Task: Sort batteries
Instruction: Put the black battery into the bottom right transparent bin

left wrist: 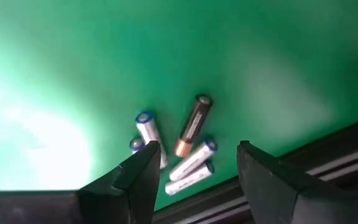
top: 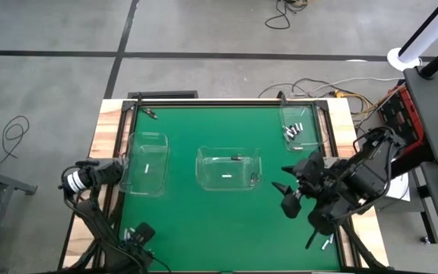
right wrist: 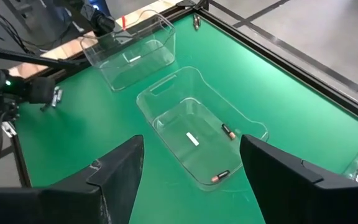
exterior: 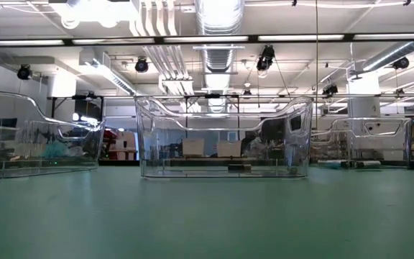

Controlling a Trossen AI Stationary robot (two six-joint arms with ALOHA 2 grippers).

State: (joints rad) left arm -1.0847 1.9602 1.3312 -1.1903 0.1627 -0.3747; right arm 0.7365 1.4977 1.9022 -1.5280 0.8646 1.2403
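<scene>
Several batteries (left wrist: 193, 124) lie loose on the green mat beside the table's dark edge rail. My left gripper (left wrist: 197, 152), at the table's near left corner (top: 139, 234), hangs open above them, one finger on each side, touching none. My right gripper (top: 286, 196) is open above the mat, right of the middle clear bin (top: 228, 167), with nothing between its fingers (right wrist: 191, 180). The middle bin holds a few batteries (right wrist: 229, 131). One battery (top: 147, 167) lies in the left bin (top: 147, 164). Several batteries (top: 293, 131) lie in the far right bin (top: 299, 125).
Two small cylinders (top: 325, 242) lie near the near right corner, and a small item (top: 152, 114) lies at the far left of the mat. A raised dark rail (top: 226, 103) frames the mat. Open mat lies between the bins and the near edge.
</scene>
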